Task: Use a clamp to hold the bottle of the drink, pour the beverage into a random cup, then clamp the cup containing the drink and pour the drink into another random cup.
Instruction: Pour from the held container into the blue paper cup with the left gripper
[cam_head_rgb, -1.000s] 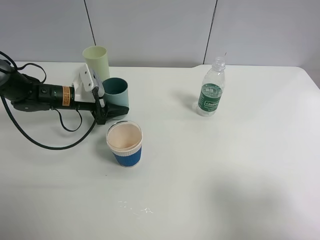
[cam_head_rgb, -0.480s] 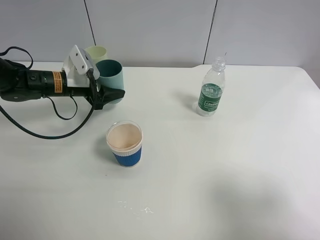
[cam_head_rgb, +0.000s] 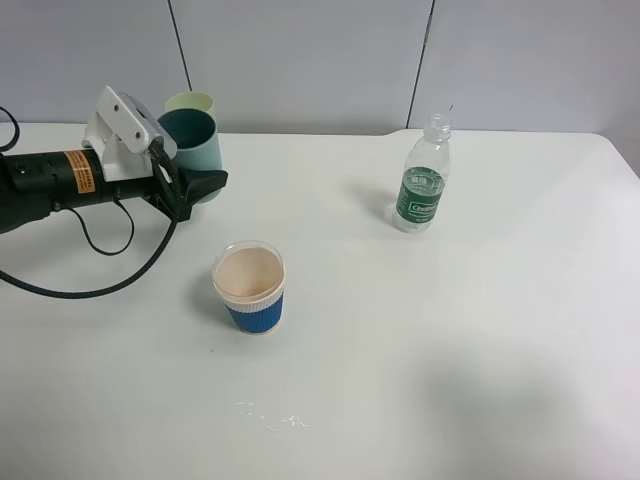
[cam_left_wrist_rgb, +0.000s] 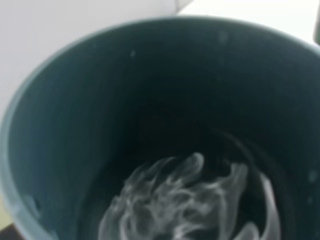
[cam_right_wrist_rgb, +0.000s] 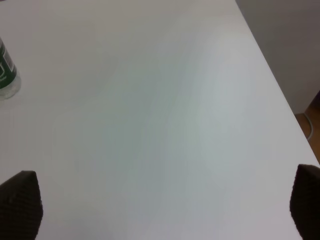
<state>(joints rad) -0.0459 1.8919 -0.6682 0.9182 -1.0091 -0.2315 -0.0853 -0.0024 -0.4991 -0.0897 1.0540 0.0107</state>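
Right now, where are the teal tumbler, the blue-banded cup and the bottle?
teal tumbler (cam_head_rgb: 207, 152), exterior high view, outer wall.
blue-banded cup (cam_head_rgb: 252, 312), exterior high view, ribbed band.
bottle (cam_head_rgb: 420, 198), exterior high view, green label.

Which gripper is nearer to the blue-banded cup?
Left. The left gripper, holding the teal tumbler, hangs behind-left of the blue-banded cup; the right gripper is past the bottle, near the table edge.

Exterior cam: high, looking down across whole table (cam_head_rgb: 480, 350). Left wrist: looking into teal cup (cam_left_wrist_rgb: 60, 100) (very close). Right wrist: over table beside bottle (cam_right_wrist_rgb: 5, 70); bottle shared with exterior.
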